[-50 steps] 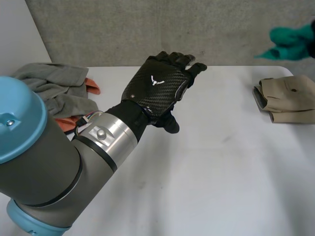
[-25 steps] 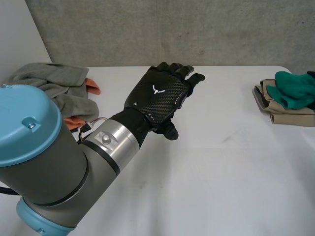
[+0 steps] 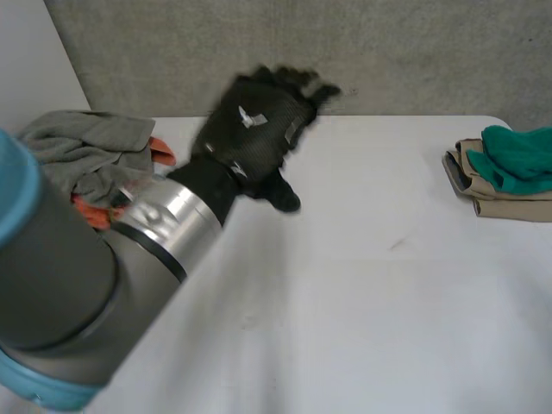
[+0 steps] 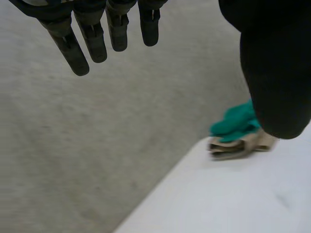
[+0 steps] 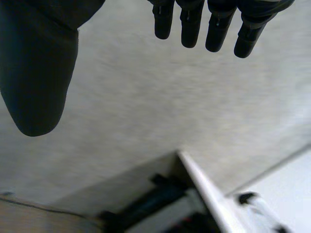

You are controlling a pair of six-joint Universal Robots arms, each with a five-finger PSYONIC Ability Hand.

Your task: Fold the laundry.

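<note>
A green cloth (image 3: 517,159) lies bunched on top of a folded beige stack (image 3: 504,197) at the table's right edge. An unfolded heap of grey and orange laundry (image 3: 86,155) sits at the far left. My left hand (image 3: 254,129) hovers over the back of the table beside that heap, open and empty. Its wrist view has straight fingers (image 4: 92,43) and the thumb (image 4: 277,73), with the green cloth (image 4: 235,124) and beige stack (image 4: 238,148) far beyond them. My right hand (image 5: 189,29) is open, holds nothing, and faces a grey wall.
The white table (image 3: 362,302) is bare between the heap and the stack. A grey wall (image 3: 388,52) runs behind the table. My left arm (image 3: 78,285) fills the near left. A white edge (image 5: 204,191) and dark parts lie below my right hand.
The green cloth, held in the air at the far right a second ago, now rests on the beige stack. My left hand has swung up and toward the back left.
</note>
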